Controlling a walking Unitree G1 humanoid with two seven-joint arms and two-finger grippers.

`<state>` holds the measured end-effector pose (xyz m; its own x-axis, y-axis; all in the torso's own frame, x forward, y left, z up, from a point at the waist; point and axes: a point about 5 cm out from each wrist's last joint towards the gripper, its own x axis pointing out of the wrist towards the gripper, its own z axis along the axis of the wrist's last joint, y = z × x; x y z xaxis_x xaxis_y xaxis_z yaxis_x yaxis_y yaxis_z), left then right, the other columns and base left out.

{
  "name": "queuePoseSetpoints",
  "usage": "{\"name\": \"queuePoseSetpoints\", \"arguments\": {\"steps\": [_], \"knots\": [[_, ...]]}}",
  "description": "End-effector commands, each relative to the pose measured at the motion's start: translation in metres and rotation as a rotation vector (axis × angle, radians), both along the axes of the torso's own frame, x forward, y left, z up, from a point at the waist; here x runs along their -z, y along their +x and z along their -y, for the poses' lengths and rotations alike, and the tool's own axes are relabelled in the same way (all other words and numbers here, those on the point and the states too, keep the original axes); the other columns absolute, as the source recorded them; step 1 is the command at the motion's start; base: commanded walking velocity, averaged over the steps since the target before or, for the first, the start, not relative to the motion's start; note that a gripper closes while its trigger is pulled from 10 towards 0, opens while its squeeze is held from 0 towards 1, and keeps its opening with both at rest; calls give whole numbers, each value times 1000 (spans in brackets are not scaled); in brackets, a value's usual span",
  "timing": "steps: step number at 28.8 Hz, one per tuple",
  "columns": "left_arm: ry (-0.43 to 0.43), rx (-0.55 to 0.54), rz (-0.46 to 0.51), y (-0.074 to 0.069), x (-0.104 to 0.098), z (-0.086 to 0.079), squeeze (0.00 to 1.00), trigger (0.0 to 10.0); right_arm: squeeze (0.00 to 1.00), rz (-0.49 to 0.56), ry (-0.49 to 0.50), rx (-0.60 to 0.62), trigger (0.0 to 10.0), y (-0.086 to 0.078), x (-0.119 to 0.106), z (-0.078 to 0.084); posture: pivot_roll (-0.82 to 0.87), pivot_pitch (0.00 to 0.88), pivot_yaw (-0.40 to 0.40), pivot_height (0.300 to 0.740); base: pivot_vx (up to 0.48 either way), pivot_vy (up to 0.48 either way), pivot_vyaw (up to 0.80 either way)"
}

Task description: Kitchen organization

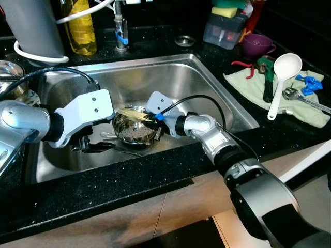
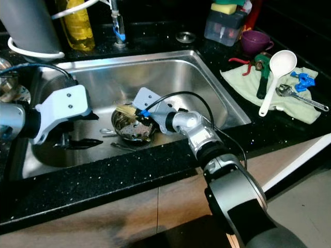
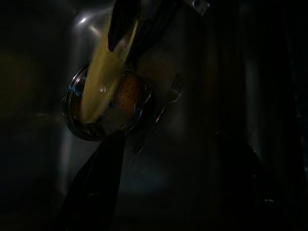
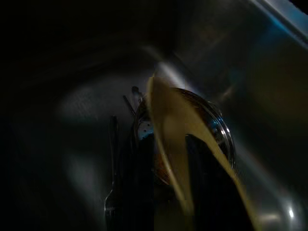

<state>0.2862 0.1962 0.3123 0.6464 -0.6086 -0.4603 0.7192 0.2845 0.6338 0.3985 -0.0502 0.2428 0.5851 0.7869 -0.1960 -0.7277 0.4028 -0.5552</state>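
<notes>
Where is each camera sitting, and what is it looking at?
Left eye view: on the head, looking down into the sink; both silver arms show.
Right eye view: beside it, same scene.
Left wrist view: looks along the left pincer at the strainer bowl.
Right wrist view: looks along the right pincer, holding a yellow plate.
Both wrist views share the bowl and fork.

One sink (image 1: 207,88), one metal strainer (image 1: 133,132) in it, one yellow plate (image 2: 125,111) across that, one fork (image 3: 159,115) just beside. Off past the right gripper (image 1: 155,121): one white ladle (image 1: 283,77), one cloth (image 1: 243,82), one wrench (image 2: 302,99), one purple cup (image 1: 257,44). One yellow bottle (image 1: 80,26).
</notes>
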Motion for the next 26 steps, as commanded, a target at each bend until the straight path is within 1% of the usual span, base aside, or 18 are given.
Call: {"name": "queuePoseSetpoints", "arguments": {"steps": [1, 2, 4, 5, 6, 7, 9, 11, 13, 14, 16, 17, 19, 21, 22, 23, 26], "knots": [[3, 1, 1, 1, 3, 0, 0, 10000, 514, -67, -18, 26, 10000, -2, 26, 4, 11, 255, -43, 740, 0, 0, 0], [1, -1, 3, 2, 3, 0, 0, 10000, 0, -51, 11, 49, 10000, 0, 20, 5, 11, 254, -44, 740, 0, 0, 0], [-20, -15, 3, 3, 3, -1, 0, 10000, 0, -10, 100, 106, 10000, 5, 6, 10, 12, 252, -45, 740, 0, 0, 0], [-37, -25, 7, 4, 2, -1, 0, 10000, 0, 14, 164, 146, 10000, 8, -4, 13, 12, 251, -47, 740, 0, 0, 0], [-81, -44, 17, 5, 0, -3, 0, 10000, 0, 24, 270, 194, 10000, 11, -17, 21, 13, 250, -48, 740, 0, 0, 0], [-111, -56, 24, 6, -1, -4, 0, 10000, 0, 27, 341, 224, 10000, 13, -25, 26, 13, 250, -48, 740, 0, 0, 0], [-166, -72, 54, 8, -6, -5, 0, 10000, 0, 33, 458, 267, 10000, 16, -38, 36, 10, 248, -48, 740, 0, 0, 0], [-254, -98, 99, 11, -13, -6, 0, 10000, 0, 54, 546, 281, 10000, 17, -50, 44, 8, 248, -47, 740, 0, 0, 0], [-455, -192, 192, 20, -27, -5, 0, 10000, 0, 78, 723, 299, 10000, 16, -69, 60, 5, 244, -44, 740, 0, 0, 0], [-620, -255, 177, 26, -29, -3, 0, 10000, 0, 96, 854, 320, 10000, 14, -79, 73, 5, 244, -44, 740, 0, 0, 0], [-698, -278, 167, 27, -27, 3, 0, 10000, 0, 105, 905, 330, 10000, 11, -80, 79, -5, 238, -39, 740, 0, 0, 0], [-698, -278, 167, 27, -27, 3, 0, 10000, 0, 105, 905, 330, 10000, 11, -80, 79, -5, 238, -39, 740, 0, 0, 0], [-741, -293, 218, 25, -18, 15, 0, 10000, 0, 99, 992, 352, 10000, 4, -75, 88, -11, 233, -36, 740, 0, 0, 0], [-766, -314, 233, 23, -9, 24, 0, 10000, 0, 113, 1021, 375, 10000, -6, -67, 92, -12, 230, -35, 740, 0, 0, 0], [-789, -329, 188, 22, 1, 32, 0, 10000, 0, 101, 1039, 393, 10000, -18, -54, 91, -18, 227, -33, 740, 0, 0, 0], [-792, -335, 168, 21, 5, 33, 0, 10000, 0, 84, 1046, 399, 10000, -25, -48, 88, -21, 227, -32, 740, 0, 0, 0], [-798, -342, 156, 21, 7, 34, 0, 10000, 0, 70, 1053, 402, 10000, -29, -44, 87, -24, 226, -32, 740, 0, 0, 0]]}}
